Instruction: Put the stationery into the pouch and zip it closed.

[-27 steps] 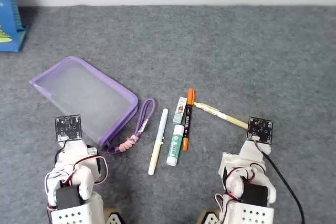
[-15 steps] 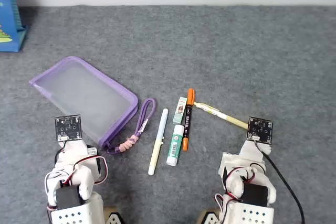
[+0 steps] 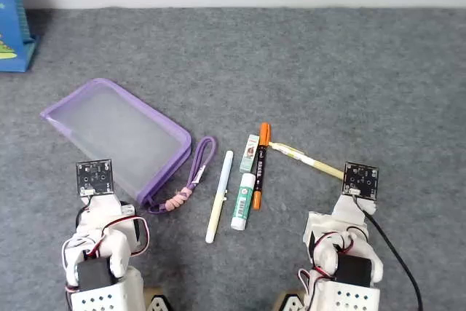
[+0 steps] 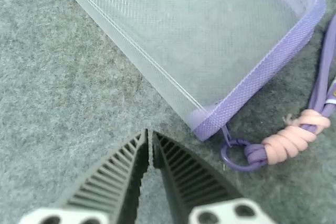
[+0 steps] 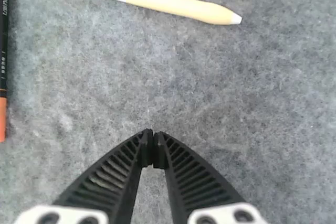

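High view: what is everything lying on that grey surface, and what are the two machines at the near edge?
pouch: one, clear with purple edging, left side
strap: one, purple with pink cord, ringed to the pouch's corner
pale pen: one, cream and white, right of the strap
tube: one, green and white, beside the pale pen
small block: one, white and green, just beyond the tube
marker: one, black and orange, right of the tube
yellow pen: one, slanting from the marker toward the right arm
box: one, blue, far left edge
mat: one, grey, under everything
left gripper: black fingers, shut, near the pouch's corner
right gripper: black fingers, shut, near the yellow pen
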